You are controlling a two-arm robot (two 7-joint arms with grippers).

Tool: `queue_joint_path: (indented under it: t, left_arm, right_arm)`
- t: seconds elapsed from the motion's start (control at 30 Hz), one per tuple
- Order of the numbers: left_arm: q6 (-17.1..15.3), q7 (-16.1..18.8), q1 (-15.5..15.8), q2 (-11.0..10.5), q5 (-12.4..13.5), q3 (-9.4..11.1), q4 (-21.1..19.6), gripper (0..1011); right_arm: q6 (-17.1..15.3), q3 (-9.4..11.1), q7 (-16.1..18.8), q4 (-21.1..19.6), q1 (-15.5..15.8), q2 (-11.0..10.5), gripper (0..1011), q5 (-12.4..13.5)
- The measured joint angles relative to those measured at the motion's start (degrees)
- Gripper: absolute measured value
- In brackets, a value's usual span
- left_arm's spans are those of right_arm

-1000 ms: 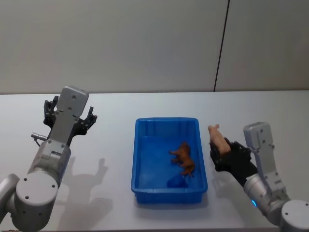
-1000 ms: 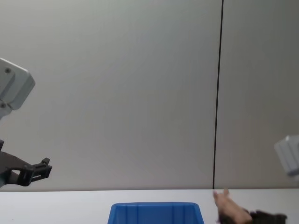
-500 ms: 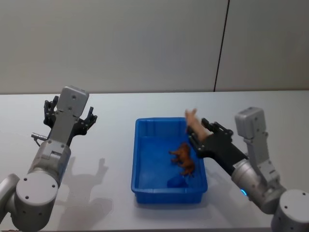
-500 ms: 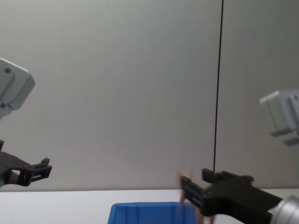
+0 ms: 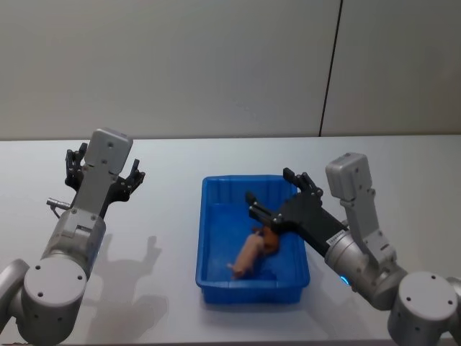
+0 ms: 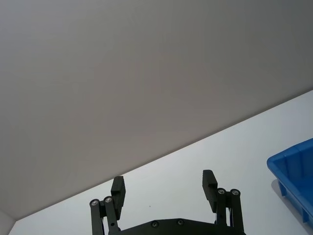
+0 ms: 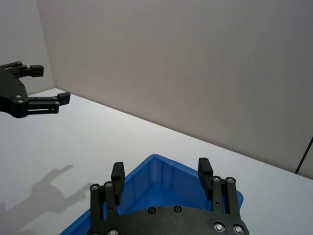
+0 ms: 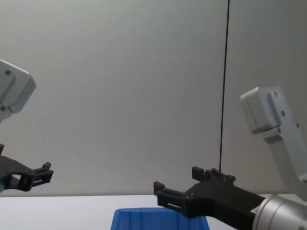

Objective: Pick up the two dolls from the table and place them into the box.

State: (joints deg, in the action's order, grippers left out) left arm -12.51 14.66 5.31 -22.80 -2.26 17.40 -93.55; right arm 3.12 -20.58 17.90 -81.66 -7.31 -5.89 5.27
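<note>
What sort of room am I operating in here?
Probably a lab or test cell, not a home: a plain white tabletop, bare grey wall panels behind it, and only a bright blue plastic bin holding two small animal figures.

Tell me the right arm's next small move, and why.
Probably lift the right pincer up and back out of the box. It is open over the box, and the pink doll already lies inside beside the brown doll. The left pincer is parked, open.
</note>
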Motion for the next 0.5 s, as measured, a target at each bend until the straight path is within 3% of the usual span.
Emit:
queue_joint_path:
  t: [0.07, 0.17, 0.5]
  left_arm:
    - [0.0, 0.0, 0.0, 0.0, 0.0, 0.0, 0.0, 1001]
    - [0.0, 0.0, 0.0, 0.0, 0.0, 0.0, 0.0, 1001]
    - [0.0, 0.0, 0.0, 0.0, 0.0, 0.0, 0.0, 1001]
  right_arm:
    - [-0.21, -0.04, -0.02, 0.35, -0.26, 0.18, 962, -0.13]
    - [-0.4, -0.09, -0.06, 0.65, -0.51, 0.36, 1001, -0.24]
    - [-0.81, -0.22, -0.18, 1.34, -1.05, 0.74, 1001, -0.51]
